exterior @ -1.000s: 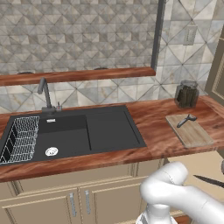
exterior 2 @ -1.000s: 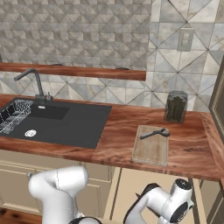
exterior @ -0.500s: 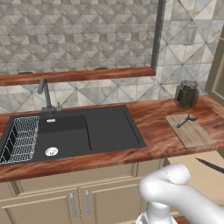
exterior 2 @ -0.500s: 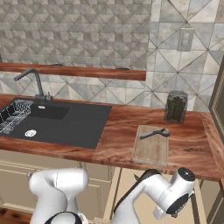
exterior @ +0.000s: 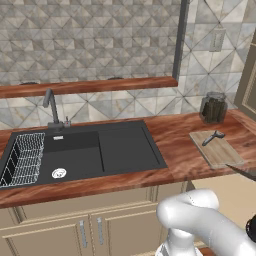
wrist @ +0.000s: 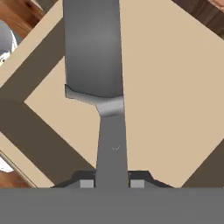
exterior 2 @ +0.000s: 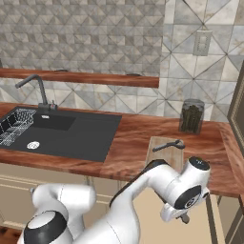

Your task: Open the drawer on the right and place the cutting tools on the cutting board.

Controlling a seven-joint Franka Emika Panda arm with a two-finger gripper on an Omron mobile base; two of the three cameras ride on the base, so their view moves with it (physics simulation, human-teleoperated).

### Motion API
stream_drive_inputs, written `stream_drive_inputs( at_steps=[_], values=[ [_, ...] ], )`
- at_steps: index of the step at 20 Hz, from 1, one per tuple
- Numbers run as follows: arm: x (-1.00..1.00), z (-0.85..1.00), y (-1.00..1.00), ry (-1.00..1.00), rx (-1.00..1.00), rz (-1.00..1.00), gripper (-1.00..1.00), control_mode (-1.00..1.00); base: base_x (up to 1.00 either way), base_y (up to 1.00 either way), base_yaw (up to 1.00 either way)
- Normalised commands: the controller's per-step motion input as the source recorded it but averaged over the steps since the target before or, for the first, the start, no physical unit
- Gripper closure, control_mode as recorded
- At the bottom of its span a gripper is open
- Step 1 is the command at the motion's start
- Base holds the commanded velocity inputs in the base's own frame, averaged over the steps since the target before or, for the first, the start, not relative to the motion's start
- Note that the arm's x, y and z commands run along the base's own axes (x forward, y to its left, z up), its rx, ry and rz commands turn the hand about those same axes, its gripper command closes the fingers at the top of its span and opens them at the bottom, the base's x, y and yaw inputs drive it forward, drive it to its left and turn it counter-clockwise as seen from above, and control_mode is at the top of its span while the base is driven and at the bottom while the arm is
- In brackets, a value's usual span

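In the hand view we see the gripper (wrist: 112,183) clamped on the handle of a knife (wrist: 98,78); its two dark tips sit tight against the grey handle on either side, and the broad grey blade runs away from the hand toward the top of that view; beneath the knife lies the beige floor of the open drawer (wrist: 175,96), with its beige walls crossing the view at a slant; a strip of reddish wood shows at the top left corner and again at the top right.

From the left base view we find the board (exterior: 216,148) lying flat on the counter (exterior: 172,145) at the right, well to the right of the black sink (exterior: 85,155); a small dark utensil (exterior: 213,137) lies on the far end of the board, its head pointing toward the jar (exterior: 213,107) that stands just behind; a thin dark blade tip (exterior: 242,171) shows at the right edge, across the counter's front edge and near the board's near corner.

From the right base view the same utensil (exterior 2: 167,145) rests across the far end of the board (exterior 2: 164,157), with the jar (exterior 2: 191,116) standing behind and to the right; the arm's white wrist (exterior 2: 188,190) hangs below the counter's edge, in front of the board, and hides the near part of it; a wire rack (exterior 2: 14,126) sits in the left of the sink (exterior 2: 71,133), and the faucet (exterior 2: 35,90) stands behind it.
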Motion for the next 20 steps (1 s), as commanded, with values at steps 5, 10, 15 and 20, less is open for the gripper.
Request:
stream_drive_inputs(
  at_steps=[5, 10, 15, 20],
  values=[
    [-0.34, 0.57, 0.23, 0.14, 0.0, -0.26, 1.0, -1.0, 0.0, 0.0, 0.0],
    [-0.08, 0.33, 0.36, 0.02, 0.0, -0.51, 1.0, -1.0, 0.0, 0.0, 0.0],
    [0.4, 0.2, 0.27, 0.0, 0.0, -0.64, 1.0, -1.0, 0.0, 0.0, 0.0],
    [0.72, 0.16, 0.2, 0.0, 0.0, -0.64, 1.0, -1.0, 0.0, 0.0, 0.0]
  ],
)
